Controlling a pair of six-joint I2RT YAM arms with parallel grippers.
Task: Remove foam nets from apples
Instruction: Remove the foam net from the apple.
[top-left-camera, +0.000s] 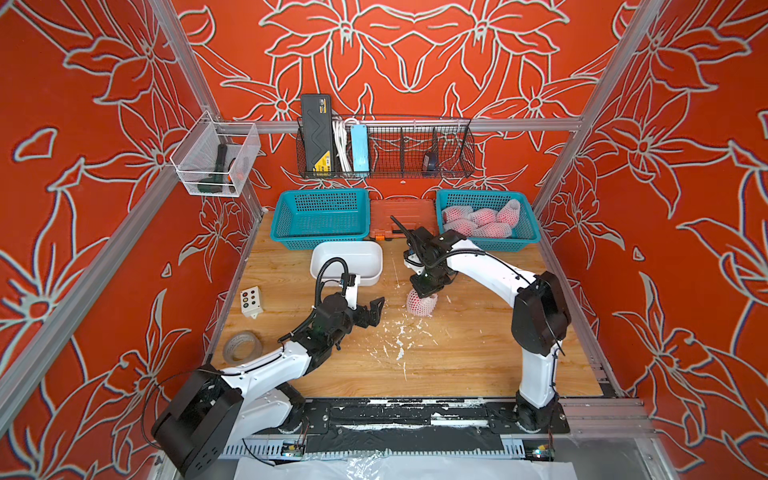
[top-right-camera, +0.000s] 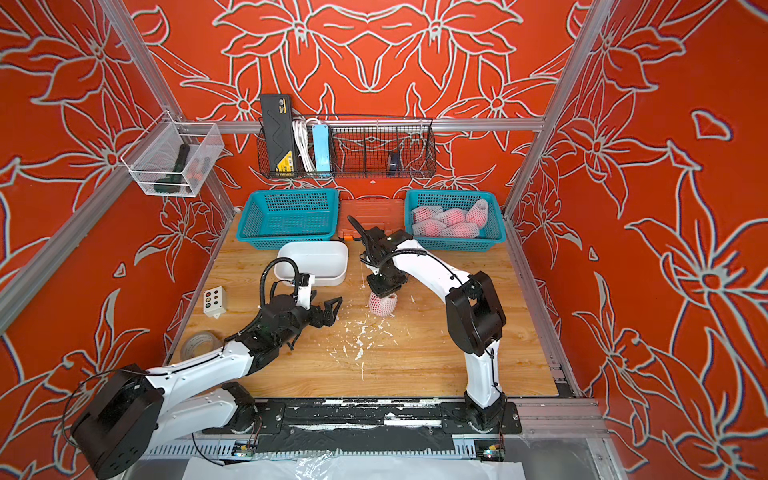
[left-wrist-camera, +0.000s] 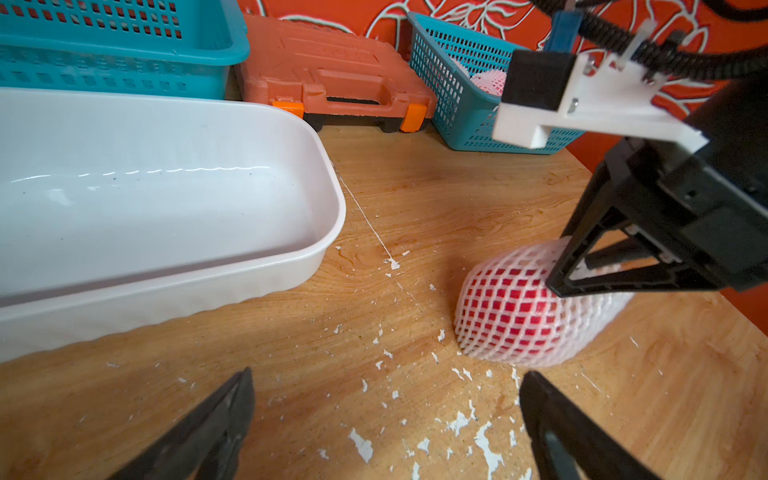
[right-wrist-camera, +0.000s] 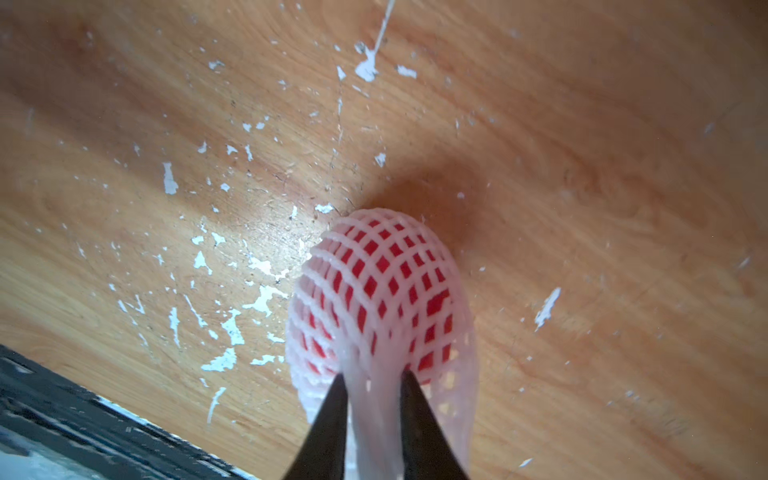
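Lowest and closest in both top views, at lower left, sits the left arm's black shoulder housing (top-left-camera: 195, 424). The arm reaches toward mid-frame, where the left gripper (top-left-camera: 372, 311) hangs low over the wooden table (top-left-camera: 457, 357), its jaws spread wide with nothing between them.

Just right of it, near the centre of the frame, an apple (left-wrist-camera: 505, 305) rests on the table inside a foam net (top-left-camera: 422, 307), its red skin showing through the mesh. White flecks (top-left-camera: 399, 345) litter the wood below it.

The right gripper (top-left-camera: 424, 293) points straight down onto the top of the net. In the right wrist view its fingers (right-wrist-camera: 336, 407) stand a little apart with the net's loose end bunched between them. I cannot tell whether they pinch it or have let go.

In the upper right of the tabletop, more netted apples (top-left-camera: 482, 218) lie in a teal basket (top-left-camera: 532, 235). A white tub (top-left-camera: 368, 253) sits just above the left gripper.
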